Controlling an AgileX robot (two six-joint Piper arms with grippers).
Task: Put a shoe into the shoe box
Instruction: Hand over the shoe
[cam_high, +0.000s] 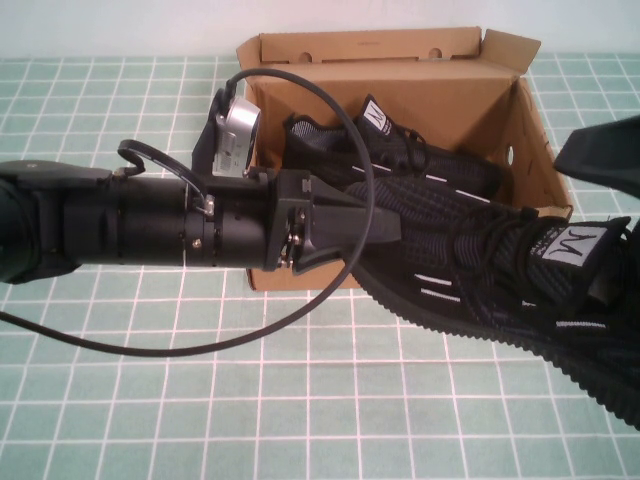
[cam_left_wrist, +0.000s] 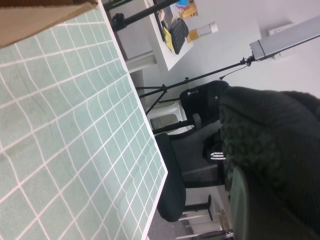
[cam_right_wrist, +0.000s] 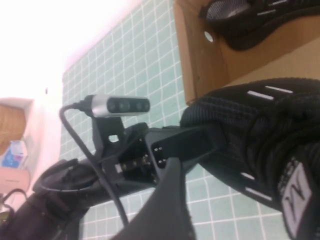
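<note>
Nearest the camera — table (cam_high: 300, 420), green mat with a white grid, a black cable (cam_high: 120, 345) looping across it.

Left arm reaches in from the left at mid-height, horizontal. Left gripper (cam_high: 385, 228) is clamped on the toe end of the shoe (cam_high: 520, 265), fingers nearly together on the knit; the right wrist view shows the same grip (cam_right_wrist: 212, 142) with the shoe (cam_right_wrist: 260, 120) just past it. The shoe is held up off the table, lying across the near right corner of the shoe box (cam_high: 400, 110) and running out past the box's right side, white tongue label facing up, white dashes visible on the side. In the left wrist view the shoe's dark sole (cam_left_wrist: 270, 145) fills the right side, above the table (cam_left_wrist: 65, 135).

Right gripper (cam_high: 600, 155) — at the right edge, beside the box's right wall and above the shoe's heel end, fingers spread wide, holding nothing.

Farther back, the shoe box stands open, flap lid upright at the rear. A second black shoe (cam_high: 400, 150) lies inside it.
</note>
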